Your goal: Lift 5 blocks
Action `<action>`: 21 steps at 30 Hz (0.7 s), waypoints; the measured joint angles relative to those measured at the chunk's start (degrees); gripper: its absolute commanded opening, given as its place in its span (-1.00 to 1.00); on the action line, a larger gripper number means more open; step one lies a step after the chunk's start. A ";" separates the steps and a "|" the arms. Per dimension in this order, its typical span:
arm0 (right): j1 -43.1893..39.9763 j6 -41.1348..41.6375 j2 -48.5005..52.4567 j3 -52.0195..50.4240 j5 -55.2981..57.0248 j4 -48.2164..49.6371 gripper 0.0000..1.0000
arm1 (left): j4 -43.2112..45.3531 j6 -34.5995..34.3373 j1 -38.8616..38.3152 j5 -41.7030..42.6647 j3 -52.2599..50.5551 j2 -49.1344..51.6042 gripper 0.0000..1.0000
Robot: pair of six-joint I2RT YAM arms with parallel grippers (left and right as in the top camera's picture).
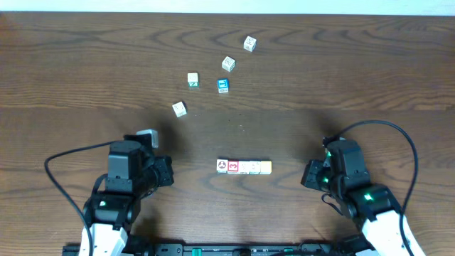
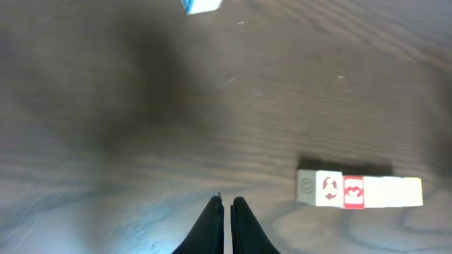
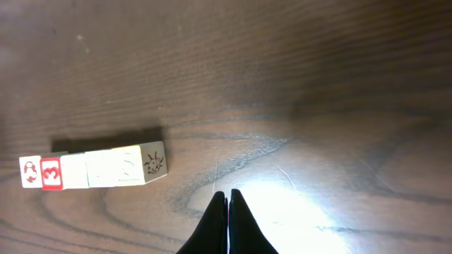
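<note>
The blocks lie in a tight straight row at the table's middle front, several small cubes touching side by side. One has a red mark, and the right end one is yellow-topped. My left gripper sits left of the row, shut and empty, well apart from it. My right gripper is shut and empty to the row's right. The left wrist view has the row right of the closed fingertips. In the right wrist view the row lies left of the closed tips.
Loose cubes are scattered at the back: a blue-faced one, a white one with a green mark, and whitish ones. A cube's corner shows at the left wrist view's top edge.
</note>
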 measured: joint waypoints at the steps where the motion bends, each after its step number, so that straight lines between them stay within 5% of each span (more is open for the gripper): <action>1: 0.00 -0.17 1.33 0.00 -0.50 0.72 -0.98 | 1.18 -0.04 -0.59 0.02 0.00 0.57 -0.86; 21: 5.33 -1.90 9.01 -0.04 -3.96 7.08 -0.97 | 3.67 0.70 -13.53 -7.61 -0.02 12.61 -0.86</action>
